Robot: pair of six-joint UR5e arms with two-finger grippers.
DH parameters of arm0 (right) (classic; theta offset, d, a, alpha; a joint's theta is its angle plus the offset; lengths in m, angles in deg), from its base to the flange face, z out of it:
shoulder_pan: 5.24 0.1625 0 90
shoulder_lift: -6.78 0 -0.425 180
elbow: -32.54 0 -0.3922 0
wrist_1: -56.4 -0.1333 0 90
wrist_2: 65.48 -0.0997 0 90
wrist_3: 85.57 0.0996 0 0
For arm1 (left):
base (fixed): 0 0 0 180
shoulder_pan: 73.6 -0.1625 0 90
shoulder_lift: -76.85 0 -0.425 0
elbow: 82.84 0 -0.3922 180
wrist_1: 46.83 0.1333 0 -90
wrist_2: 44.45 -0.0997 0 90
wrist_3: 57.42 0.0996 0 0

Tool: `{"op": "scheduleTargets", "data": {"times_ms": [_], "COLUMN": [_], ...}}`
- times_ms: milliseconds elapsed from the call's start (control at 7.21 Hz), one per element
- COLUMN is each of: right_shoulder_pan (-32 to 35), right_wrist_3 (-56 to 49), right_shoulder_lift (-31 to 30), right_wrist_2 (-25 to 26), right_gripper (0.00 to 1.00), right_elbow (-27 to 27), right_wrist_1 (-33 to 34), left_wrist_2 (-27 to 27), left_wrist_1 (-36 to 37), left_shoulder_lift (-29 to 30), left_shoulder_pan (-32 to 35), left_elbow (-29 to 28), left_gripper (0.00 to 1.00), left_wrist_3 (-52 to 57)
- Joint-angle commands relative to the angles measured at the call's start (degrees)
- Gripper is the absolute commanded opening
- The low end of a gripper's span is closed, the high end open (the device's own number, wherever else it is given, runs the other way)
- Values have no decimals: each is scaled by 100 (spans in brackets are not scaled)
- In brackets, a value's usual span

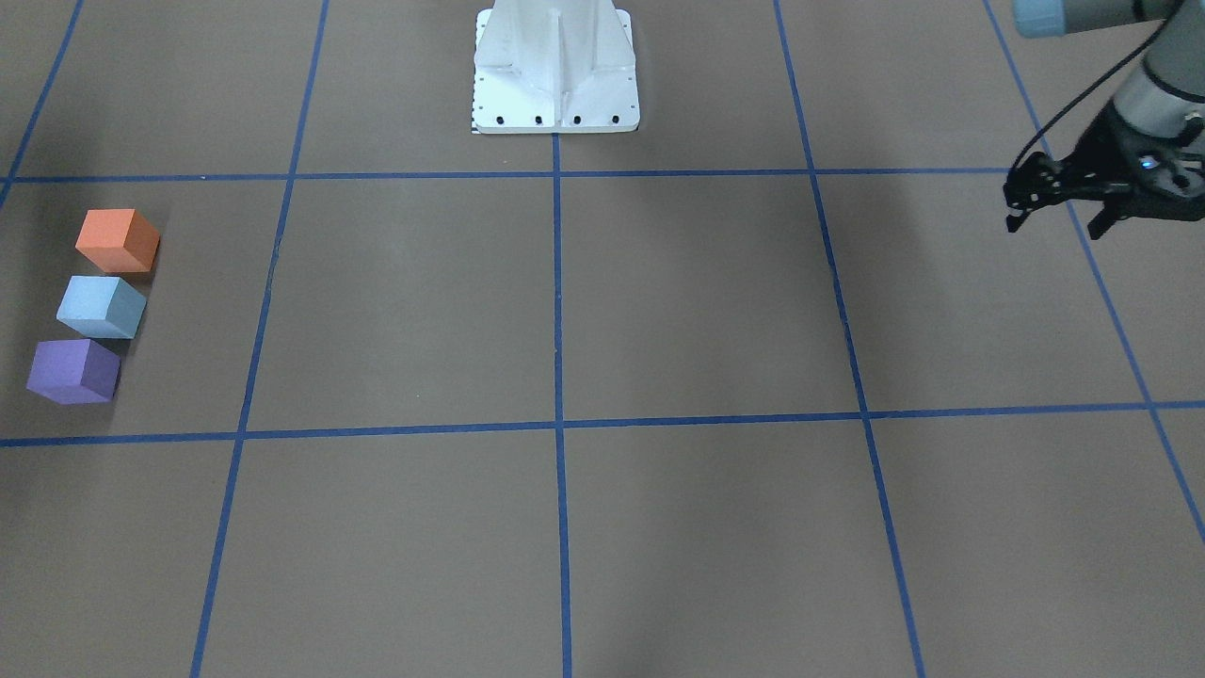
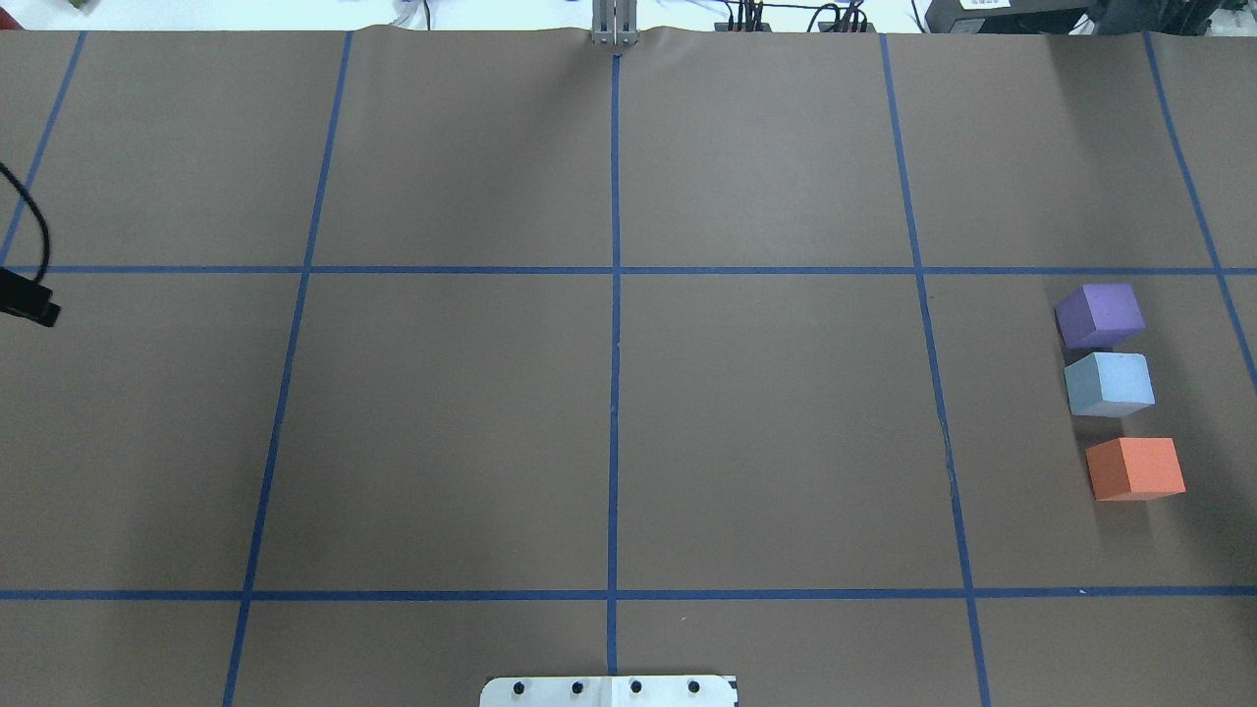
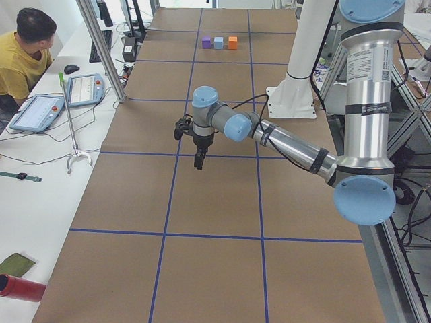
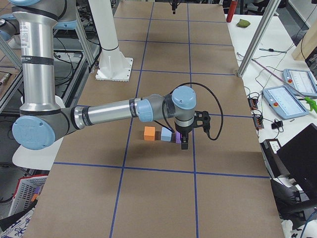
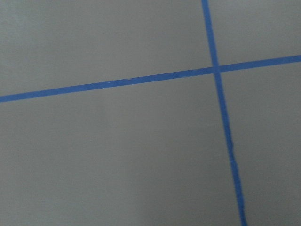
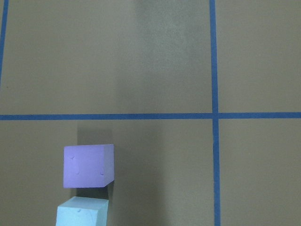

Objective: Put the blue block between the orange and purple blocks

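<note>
A brown desk (image 2: 442, 442) gridded with blue tape (image 2: 614, 393). The blue block (image 2: 1110, 383) sits between the purple block (image 2: 1100, 314) and orange block (image 2: 1135, 468). The left fingers (image 1: 1103, 218) hang spread, empty; the right fingers (image 4: 184, 145): cannot tell.

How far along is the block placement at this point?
Looks done: the blue block sits in line between the purple block and the orange block. Nothing in hand: all three rest on the table, and the left claw is open, far away. Nothing obvious is left.

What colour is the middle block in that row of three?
The middle block is light blue; the overhead view shows it best.
</note>
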Motion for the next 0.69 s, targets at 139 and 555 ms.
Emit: {"op": "scheduleTargets", "data": {"times_ms": [139, 555], "right_shoulder_pan": [116, -68], "right_wrist_3": [-85, -566], "right_shoulder_lift": [185, 99], "right_wrist_2": [35, 369], "right_gripper": [100, 100], "right_elbow": [-233, -244], "right_wrist_1": [734, 862], "left_wrist_2": [862, 810], "left_wrist_1": [77, 524], "left_shoulder_lift": [-41, -15], "left_shoulder_pan": [1999, 2046], "left_elbow": [-1376, -1247], "left_gripper": [100, 100], "left_wrist_3": [2925, 2827]}}
